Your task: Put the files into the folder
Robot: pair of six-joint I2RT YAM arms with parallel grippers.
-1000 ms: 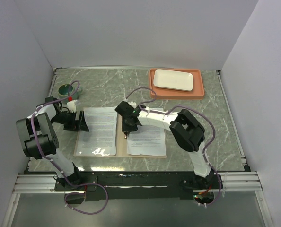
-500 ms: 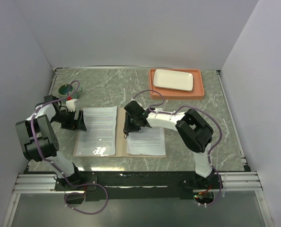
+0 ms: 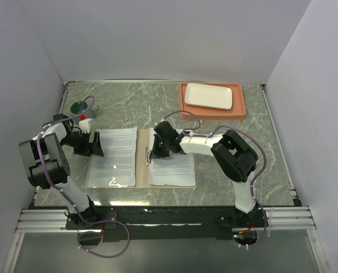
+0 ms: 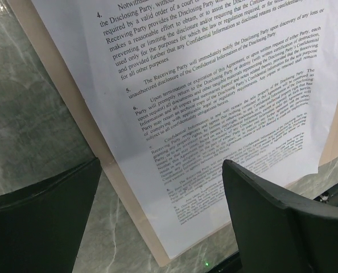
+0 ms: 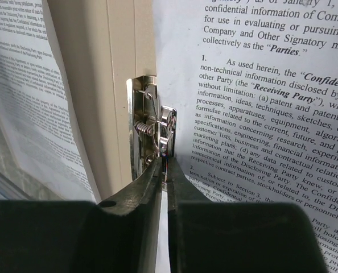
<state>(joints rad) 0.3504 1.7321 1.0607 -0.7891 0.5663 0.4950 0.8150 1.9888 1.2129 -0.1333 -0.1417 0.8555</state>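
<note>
While folder (image 3: 141, 173) lies open, tan, densely printed files (image 3: 115, 156)

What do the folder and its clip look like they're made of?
Folder: likely matte tan cardboard; flat, dull surface with creases near the spine. Clip: shiny metal, probably chromed steel; bright mirror-like reflections and a coiled wire spring.

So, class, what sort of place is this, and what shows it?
Probably a robot test cell, not an office: a left arm and right arm bolted by the table, plain white walls boxing it in, and staged props like the folder and tray.
</note>
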